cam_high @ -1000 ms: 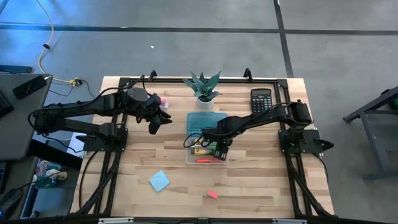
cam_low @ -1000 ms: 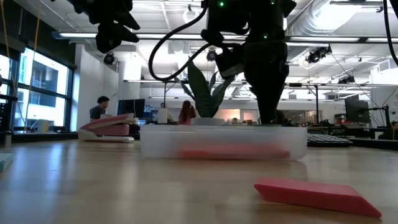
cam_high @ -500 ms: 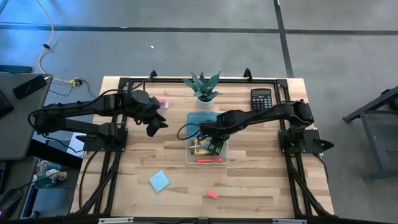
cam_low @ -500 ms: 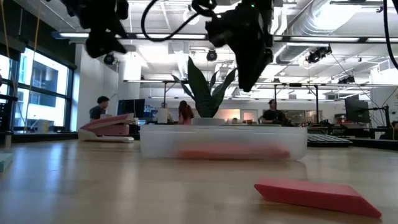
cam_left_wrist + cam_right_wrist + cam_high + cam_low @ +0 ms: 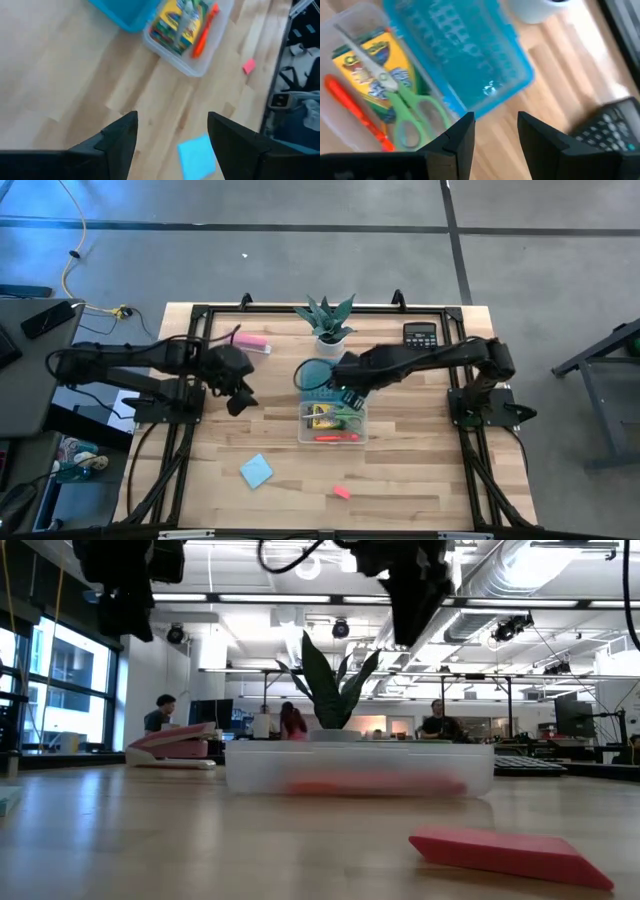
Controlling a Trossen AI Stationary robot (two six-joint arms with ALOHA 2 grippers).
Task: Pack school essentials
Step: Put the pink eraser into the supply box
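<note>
- Pink eraser: one, lying flat at the near edge of the tabletop, well apart from both grippers.
- Light-blue notepad: one, near-left on the tabletop, left of the eraser; not held.
- Clear container: one, mid-tabletop. Contents counted: one yellow crayon box, one pair of green-handled scissors lying across it, one red pen along the near wall.
- Blue lid: one, lying just beyond the container's far side.
- Left gripper: over bare wood left of the container, jaws spread wide, holding nothing; the notepad lies nearer than it, the container off to its right.
- Right gripper: above the container's far edge and the lid, jaws parted, holding nothing; scissors lie just nearer than the jaws.
- Black calculator: one, far right.
- Potted plant: one, far centre.
- Pink-and-white bar: one, far left.
</note>
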